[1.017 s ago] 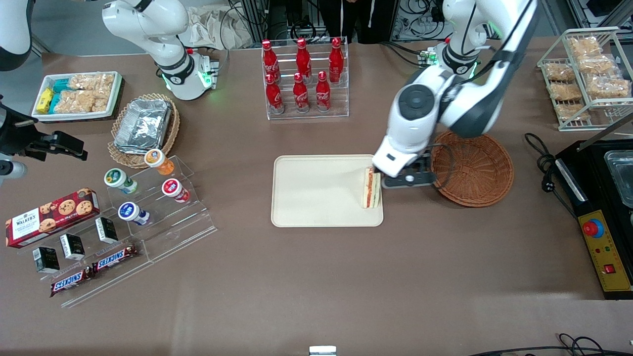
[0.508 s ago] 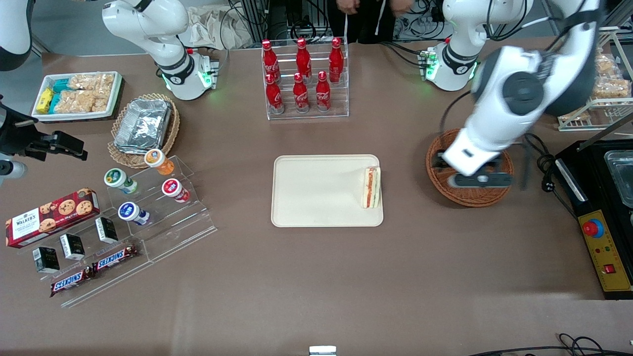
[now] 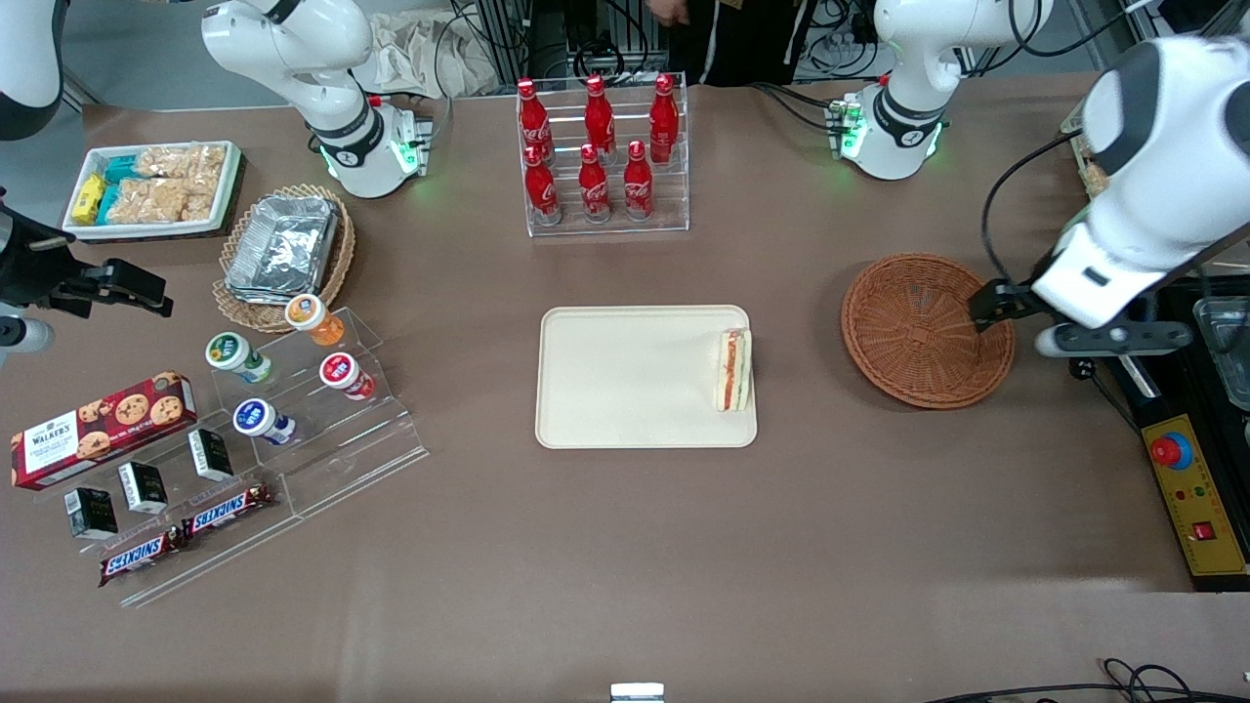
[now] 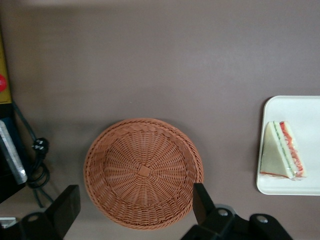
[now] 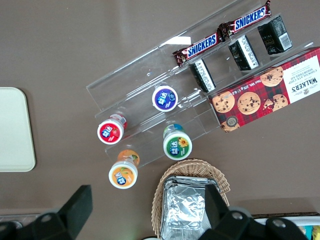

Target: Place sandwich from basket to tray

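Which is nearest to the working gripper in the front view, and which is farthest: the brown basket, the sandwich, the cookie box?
The gripper, open, hangs above the table's working-arm end.
1. Basket: right beside it, empty.
2. Sandwich: on the tray, mid-table.
3. Cookie box: toward the parked arm's end.

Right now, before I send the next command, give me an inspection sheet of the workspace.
Surface: brown table, flat.
Job's things: sandwich lies on the tray, at the edge nearest the basket; basket holds nothing.
Clutter: cola bottles in a rack, foil containers, cups, cookie box, snack bars.
Hand: hand open, holding nothing, above the basket's rim toward the working arm's end.
Cables: black cable and plug beside the basket.
Surroundings: control box with a red button.
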Motion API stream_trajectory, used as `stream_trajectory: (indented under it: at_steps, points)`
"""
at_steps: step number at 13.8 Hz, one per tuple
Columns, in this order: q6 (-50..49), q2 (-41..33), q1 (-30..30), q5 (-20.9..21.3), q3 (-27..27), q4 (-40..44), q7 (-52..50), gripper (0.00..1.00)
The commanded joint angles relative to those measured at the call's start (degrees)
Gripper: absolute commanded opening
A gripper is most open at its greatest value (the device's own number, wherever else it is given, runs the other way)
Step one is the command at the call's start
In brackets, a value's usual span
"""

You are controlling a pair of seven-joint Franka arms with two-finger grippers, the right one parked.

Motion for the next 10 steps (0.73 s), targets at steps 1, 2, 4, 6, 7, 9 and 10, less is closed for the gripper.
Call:
stream_trajectory:
  at_steps: [1,2,4,6,7,9,10]
  points:
    - [-4.8,0.7,-0.4,-0.4,0.4,5.8,0.7,1.00]
    - [-5.2,0.7,-0.5,-0.4,0.4,6.4,0.6,1.00]
    - [-5.3,0.7,-0.4,-0.9,0.4,7.4,0.6,1.00]
    - [-5.7,0.7,-0.3,-0.9,0.4,7.4,0.4,1.00]
    - [-5.7,0.7,-0.3,-0.9,0.4,7.4,0.4,1.00]
    - [-5.7,0.7,-0.3,-0.9,0.5,7.3,0.4,1.00]
    - [-5.7,0.7,-0.3,-1.0,0.5,7.3,0.4,1.00]
